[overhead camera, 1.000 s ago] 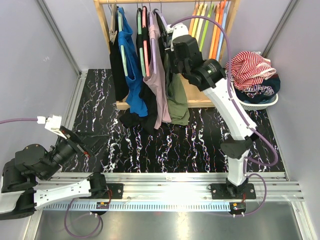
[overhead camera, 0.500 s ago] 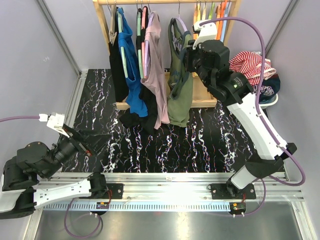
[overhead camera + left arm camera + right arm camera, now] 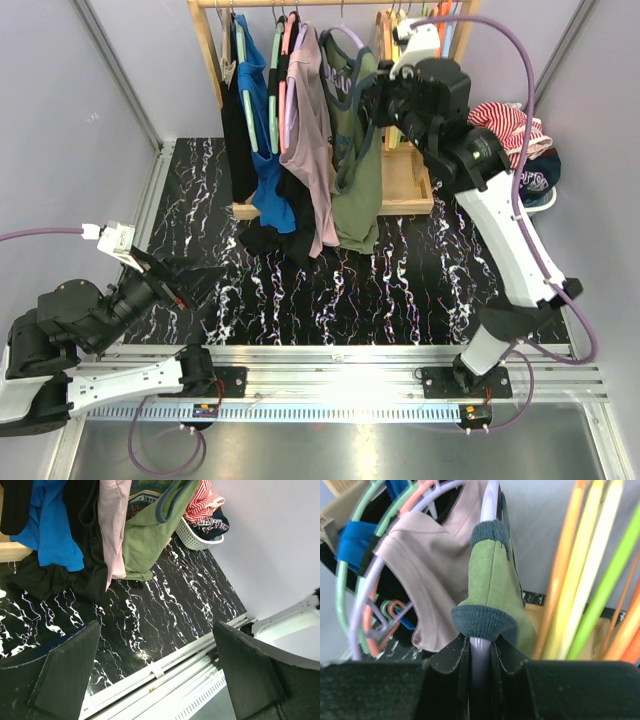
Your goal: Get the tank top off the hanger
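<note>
- Up top, the right gripper [image 3: 481, 655] is nearly closed, pinching the pale hanger [image 3: 489, 500] just under a bunched strap.
- The left gripper [image 3: 157, 672] is spread wide and holds nothing, high over the surface [image 3: 400, 290].
- The surface is black with white veins. Grey walls stand around it, with a wooden rack [image 3: 205, 40] at the back and a white basket [image 3: 192, 537] of clothes to the right.
- The tank top [image 3: 355, 180] is olive green with dark trim. It hangs on that hanger at the rack, beside a pink top [image 3: 310, 150].
</note>
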Available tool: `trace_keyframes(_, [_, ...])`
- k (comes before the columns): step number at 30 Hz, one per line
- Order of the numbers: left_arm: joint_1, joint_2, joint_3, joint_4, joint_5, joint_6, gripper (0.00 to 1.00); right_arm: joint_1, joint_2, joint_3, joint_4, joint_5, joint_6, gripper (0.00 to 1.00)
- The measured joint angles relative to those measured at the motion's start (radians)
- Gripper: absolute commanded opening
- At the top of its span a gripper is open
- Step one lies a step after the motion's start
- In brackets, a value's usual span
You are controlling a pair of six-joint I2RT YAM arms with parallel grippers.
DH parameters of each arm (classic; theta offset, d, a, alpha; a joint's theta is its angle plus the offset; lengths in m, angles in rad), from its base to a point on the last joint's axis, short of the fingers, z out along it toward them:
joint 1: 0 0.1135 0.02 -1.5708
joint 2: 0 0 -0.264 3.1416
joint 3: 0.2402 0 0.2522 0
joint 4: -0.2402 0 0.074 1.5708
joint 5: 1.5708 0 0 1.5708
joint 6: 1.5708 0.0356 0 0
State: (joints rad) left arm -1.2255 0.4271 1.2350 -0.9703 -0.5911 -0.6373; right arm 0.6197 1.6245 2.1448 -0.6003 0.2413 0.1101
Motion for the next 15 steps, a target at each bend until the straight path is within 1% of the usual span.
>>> trace_keyframes(2, [0.000,0.000,0.003,0.000,-0.001,0.000,0.99,0.000,0.090,0.198,-0.106,-0.023,0.012,0.00])
trace_keyframes(5, [0.000,0.000,0.003,0.000,-0.004,0.000,0.99,0.000,0.207,0.438,-0.253,-0.038,0.023,0.00])
trace_keyframes(7, [0.000,0.000,0.003,0.000,-0.006,0.000,0.99,0.000,0.230,0.478,-0.315,-0.045,0.030,0.00])
trace_keyframes(9, [0.000,0.000,0.003,0.000,-0.008,0.000,0.99,0.000,0.213,0.419,-0.345,-0.053,0.037,0.00])
trace_keyframes(12, [0.000,0.000,0.003,0.000,-0.008,0.000,0.99,0.000,0.131,0.198,-0.259,-0.050,0.042,0.00])
trace_keyframes(13, [0.000,0.000,0.003,0.000,-0.008,0.000,0.99,0.000,0.112,0.147,-0.230,-0.044,0.043,0.00])
trace_keyframes(15, [0.000,0.000,0.003,0.001,-0.009,0.001,0.99,-0.001,0.096,0.104,-0.189,-0.035,0.043,0.00])
